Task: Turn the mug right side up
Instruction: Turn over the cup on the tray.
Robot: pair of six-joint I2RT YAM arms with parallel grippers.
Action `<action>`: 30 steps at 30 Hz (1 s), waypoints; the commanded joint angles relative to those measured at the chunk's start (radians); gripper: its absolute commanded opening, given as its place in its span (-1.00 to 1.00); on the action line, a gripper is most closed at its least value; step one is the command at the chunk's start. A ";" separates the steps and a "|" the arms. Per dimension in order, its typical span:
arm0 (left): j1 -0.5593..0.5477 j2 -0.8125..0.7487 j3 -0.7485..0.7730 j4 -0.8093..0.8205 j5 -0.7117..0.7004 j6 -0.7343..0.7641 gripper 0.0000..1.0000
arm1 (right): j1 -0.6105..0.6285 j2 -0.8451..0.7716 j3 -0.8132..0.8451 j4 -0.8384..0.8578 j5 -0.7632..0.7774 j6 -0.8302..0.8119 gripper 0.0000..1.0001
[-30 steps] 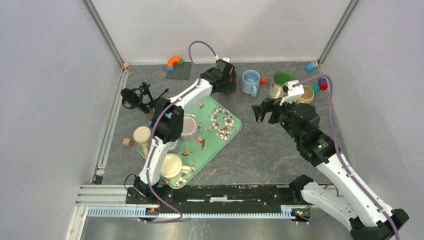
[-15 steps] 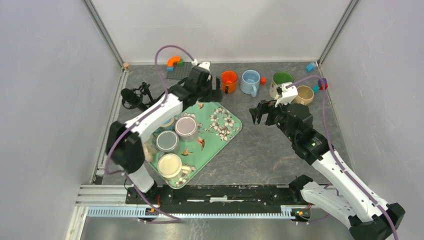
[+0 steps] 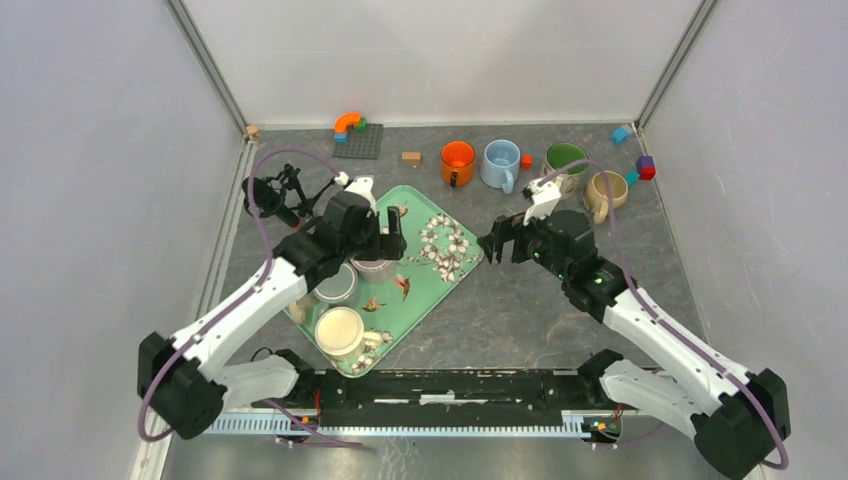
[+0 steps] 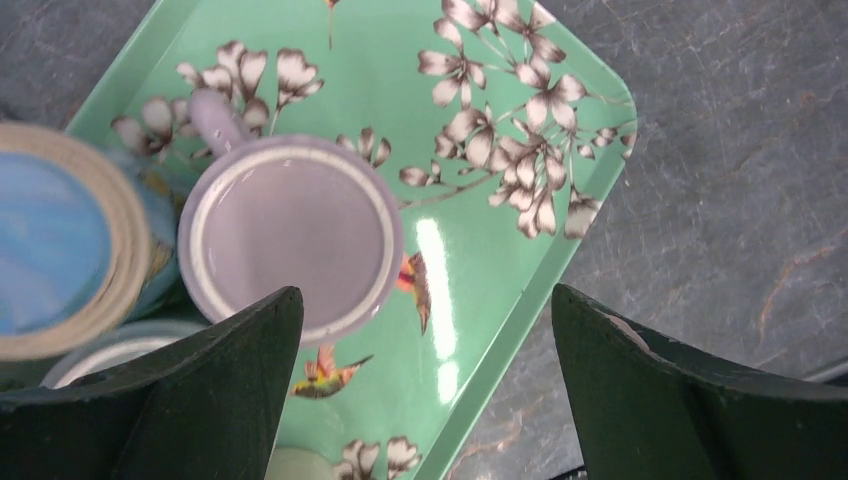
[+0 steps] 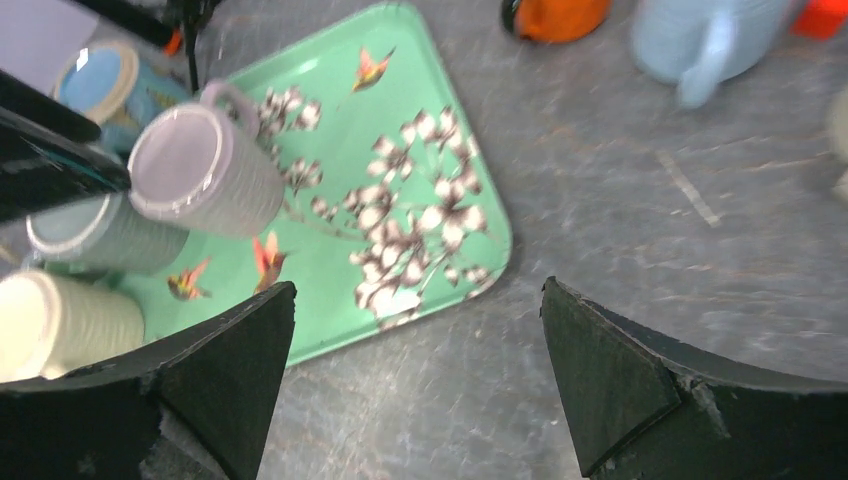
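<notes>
A lilac mug (image 4: 290, 235) stands upside down, base up, on the green flowered tray (image 4: 480, 300), its handle toward the tray's far side. My left gripper (image 4: 425, 300) hovers open just above it, the left finger over the mug's near rim, nothing held. The same lilac mug (image 3: 376, 256) sits beside my left gripper (image 3: 388, 240) in the top view. My right gripper (image 3: 500, 245) hangs open over bare table off the tray's right corner. In the right wrist view the lilac mug (image 5: 200, 170) lies up and left of my right gripper (image 5: 418, 290).
Also upside down on the tray (image 3: 478, 262) are a grey mug (image 3: 335, 283), a cream mug (image 3: 340, 331) and a blue patterned mug (image 4: 60, 250). Upright along the back stand orange (image 3: 457, 160), light blue (image 3: 500, 162), green-lined (image 3: 563, 160) and tan (image 3: 605, 190) mugs. A black microphone (image 3: 268, 196) lies left.
My left arm has let go of the orange mug at the back, opened, and drawn back over the tray. My right gripper has shifted left toward the tray's corner.
</notes>
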State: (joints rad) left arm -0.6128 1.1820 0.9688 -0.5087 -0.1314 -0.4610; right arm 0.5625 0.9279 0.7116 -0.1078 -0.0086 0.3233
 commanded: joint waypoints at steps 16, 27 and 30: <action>0.002 -0.367 0.018 -0.131 -0.171 -0.107 0.99 | 0.607 0.298 -0.017 0.270 -0.004 -0.314 0.86; 0.003 -0.407 0.120 -0.179 -0.235 -0.084 0.99 | 0.774 0.617 0.242 0.243 0.037 -0.443 0.70; 0.004 -0.428 0.139 -0.185 -0.259 -0.084 0.99 | 0.785 0.677 0.294 0.226 0.019 -0.460 0.62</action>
State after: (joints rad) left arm -0.6125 0.7845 1.0519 -0.6785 -0.3290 -0.5301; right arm 1.3327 1.5448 0.9188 0.1047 0.0109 -0.0818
